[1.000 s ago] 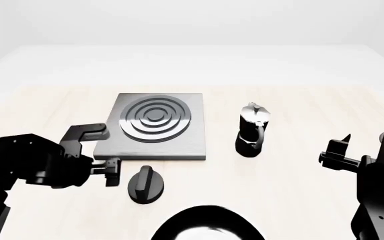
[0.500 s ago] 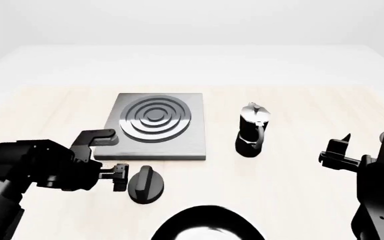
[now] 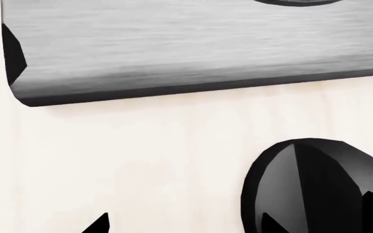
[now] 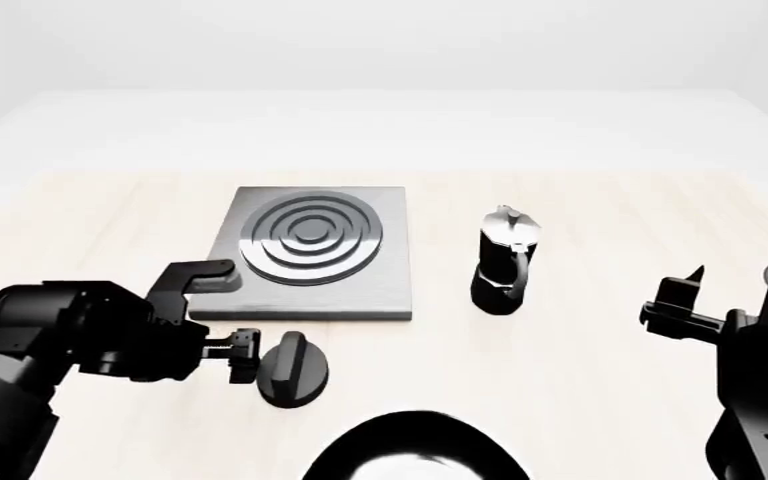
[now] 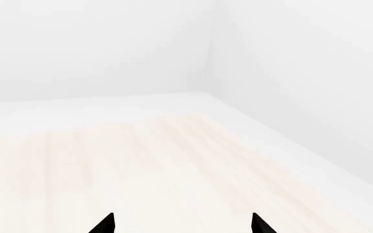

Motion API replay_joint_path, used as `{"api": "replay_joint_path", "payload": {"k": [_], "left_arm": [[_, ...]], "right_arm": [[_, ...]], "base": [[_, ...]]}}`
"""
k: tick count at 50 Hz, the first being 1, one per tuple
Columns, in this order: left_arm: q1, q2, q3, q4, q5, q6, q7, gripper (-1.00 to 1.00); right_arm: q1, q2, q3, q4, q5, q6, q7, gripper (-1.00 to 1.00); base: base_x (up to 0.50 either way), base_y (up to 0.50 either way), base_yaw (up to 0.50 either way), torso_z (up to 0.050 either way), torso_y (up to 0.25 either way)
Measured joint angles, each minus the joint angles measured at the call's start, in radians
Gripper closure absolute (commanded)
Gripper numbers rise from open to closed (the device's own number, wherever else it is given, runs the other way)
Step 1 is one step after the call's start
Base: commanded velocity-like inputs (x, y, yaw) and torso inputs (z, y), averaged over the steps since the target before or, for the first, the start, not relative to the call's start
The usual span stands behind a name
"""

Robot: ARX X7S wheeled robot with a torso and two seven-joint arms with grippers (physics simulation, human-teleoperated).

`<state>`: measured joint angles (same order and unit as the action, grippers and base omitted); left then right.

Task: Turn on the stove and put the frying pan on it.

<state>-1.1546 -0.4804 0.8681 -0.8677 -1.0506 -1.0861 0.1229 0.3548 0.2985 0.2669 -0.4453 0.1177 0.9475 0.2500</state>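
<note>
Pale wood table (image 4: 598, 400); stove (image 4: 307, 252), knob (image 4: 292, 369) unlabelled.

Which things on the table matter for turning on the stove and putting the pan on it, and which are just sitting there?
Needed:
stove
knob
frying pan

Just sitting there:
moka pot
</note>
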Motion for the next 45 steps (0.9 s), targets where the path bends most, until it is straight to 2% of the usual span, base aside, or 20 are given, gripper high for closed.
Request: {"api": "replay_joint_path", "payload": {"k": [11, 33, 45], "left_arm": [[0.001, -0.001, 0.001, 0.019, 0.020, -0.006, 0.005, -1.00], [0.051, -0.073, 0.025, 0.271, -0.017, -0.088, 0.002, -1.00], [0.051, -0.065, 0.026, 0.295, -0.021, -0.074, 0.007, -1.00]], "right_arm": [[0.001, 0.002, 0.000, -0.002, 0.004, 0.001, 0.002, -1.00], [0.007, 0.004, -0.006, 0.000, 0.011, 0.002, 0.006, -1.00], [0.000, 0.004, -0.001, -0.004, 0.016, 0.000, 0.007, -1.00]], "base": [[0.00, 0.00, 0.00, -0.001, 0.000], [0.00, 0.00, 0.00, 0.000, 0.000], [0.00, 0.00, 0.00, 0.000, 0.000]]}}
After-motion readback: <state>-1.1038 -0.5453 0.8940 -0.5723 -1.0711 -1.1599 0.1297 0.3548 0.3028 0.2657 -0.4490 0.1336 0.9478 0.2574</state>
